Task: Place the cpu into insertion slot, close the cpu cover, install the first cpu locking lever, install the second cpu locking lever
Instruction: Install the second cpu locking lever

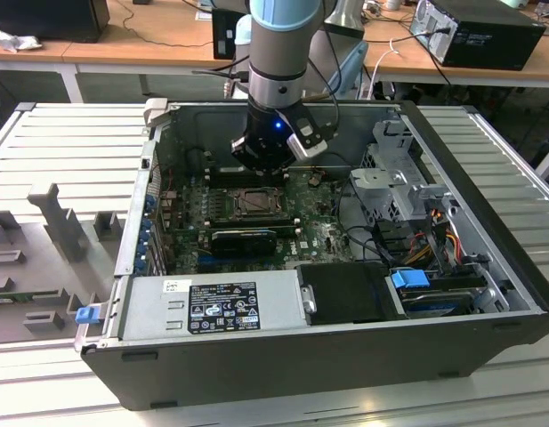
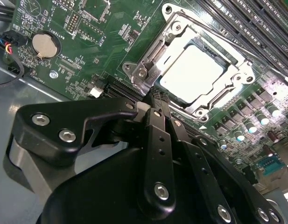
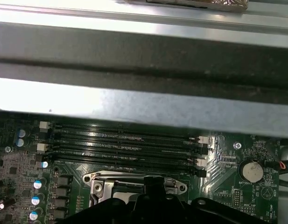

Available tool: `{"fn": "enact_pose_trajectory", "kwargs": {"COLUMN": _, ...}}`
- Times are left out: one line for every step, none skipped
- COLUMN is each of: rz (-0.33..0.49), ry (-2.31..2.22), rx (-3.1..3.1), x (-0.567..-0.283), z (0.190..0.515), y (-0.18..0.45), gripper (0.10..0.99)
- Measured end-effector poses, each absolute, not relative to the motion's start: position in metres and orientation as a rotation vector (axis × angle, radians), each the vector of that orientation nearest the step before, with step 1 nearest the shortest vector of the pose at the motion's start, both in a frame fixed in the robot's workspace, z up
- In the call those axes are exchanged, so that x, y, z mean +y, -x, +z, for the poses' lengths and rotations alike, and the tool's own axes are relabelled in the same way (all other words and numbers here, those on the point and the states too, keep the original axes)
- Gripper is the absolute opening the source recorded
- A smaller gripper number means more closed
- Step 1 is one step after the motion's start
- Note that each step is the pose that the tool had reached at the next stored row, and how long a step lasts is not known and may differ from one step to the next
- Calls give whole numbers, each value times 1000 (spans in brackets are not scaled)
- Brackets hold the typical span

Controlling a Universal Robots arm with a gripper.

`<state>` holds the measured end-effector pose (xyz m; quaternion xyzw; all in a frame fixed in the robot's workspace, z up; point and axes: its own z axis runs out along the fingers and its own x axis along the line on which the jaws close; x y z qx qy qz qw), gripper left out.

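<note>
**CPU seated, cover lying over it, end effector at the socket edge**

The open computer case [image 1: 345, 356] is lying on its side on the ribbed metal surface [image 1: 69, 142], with the green motherboard [image 1: 189, 218] facing upward inside it. A white printed label [image 1: 222, 307] is sitting on the grey power supply [image 1: 212, 302] along the case's near wall; its text is too small to read. White lettering on the board in the second wrist view is likewise not legible.

In the second wrist view, the cpu [image 2: 190, 72] is resting in the insertion slot [image 2: 155, 46], its pale top showing through the cut-out of the cpu cover [image 2: 228, 88], which is lying down around it. The end effector [image 2: 155, 95] is hanging just beside the socket's corner, its black fingers [image 2: 158, 140] drawn close together with nothing visible between them; its tip is reaching a thin metal bar at the frame's edge, though contact cannot be confirmed.

Black memory slots [image 3: 125, 144] are running alongside the socket. A round coin battery [image 2: 43, 44] is sitting well apart on the board. Coloured cables [image 1: 439, 227] are crowding the drive bay end of the case.
</note>
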<state>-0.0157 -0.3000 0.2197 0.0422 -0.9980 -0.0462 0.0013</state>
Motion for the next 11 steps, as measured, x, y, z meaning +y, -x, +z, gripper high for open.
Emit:
{"fn": "enact_pose_trajectory", "kwargs": {"rz": -145, "ry": -132, "rx": -3133, "x": -300, "z": 220, "y": 16, "gripper": 106}}
{"fn": "enact_pose_trajectory", "kwargs": {"rz": -145, "ry": -132, "rx": -3133, "x": -300, "z": 220, "y": 16, "gripper": 106}}
{"fn": "enact_pose_trajectory", "kwargs": {"rz": -145, "ry": -133, "rx": -3133, "x": -300, "z": 220, "y": 16, "gripper": 106}}
{"fn": "enact_pose_trajectory", "kwargs": {"rz": -145, "ry": -133, "rx": -3133, "x": -300, "z": 220, "y": 16, "gripper": 106}}
{"fn": "enact_pose_trajectory", "kwargs": {"rz": -145, "ry": -132, "rx": -3133, "x": -300, "z": 220, "y": 16, "gripper": 106}}
{"fn": "enact_pose_trajectory", "kwargs": {"rz": -145, "ry": -132, "rx": -3133, "x": -300, "z": 220, "y": 16, "gripper": 106}}
{"fn": "enact_pose_trajectory", "kwargs": {"rz": -145, "ry": -132, "rx": -3133, "x": -300, "z": 221, "y": 16, "gripper": 106}}
{"fn": "enact_pose_trajectory", "kwargs": {"rz": -145, "ry": -132, "rx": -3133, "x": -300, "z": 222, "y": 16, "gripper": 106}}
{"fn": "enact_pose_trajectory", "kwargs": {"rz": -145, "ry": -132, "rx": -3133, "x": -300, "z": 224, "y": 16, "gripper": 106}}
{"fn": "enact_pose_trajectory", "kwargs": {"rz": -145, "ry": -132, "rx": -3133, "x": -300, "z": 228, "y": 16, "gripper": 106}}
{"fn": "enact_pose_trajectory", "kwargs": {"rz": -145, "ry": -132, "rx": -3133, "x": -300, "z": 230, "y": 16, "gripper": 106}}
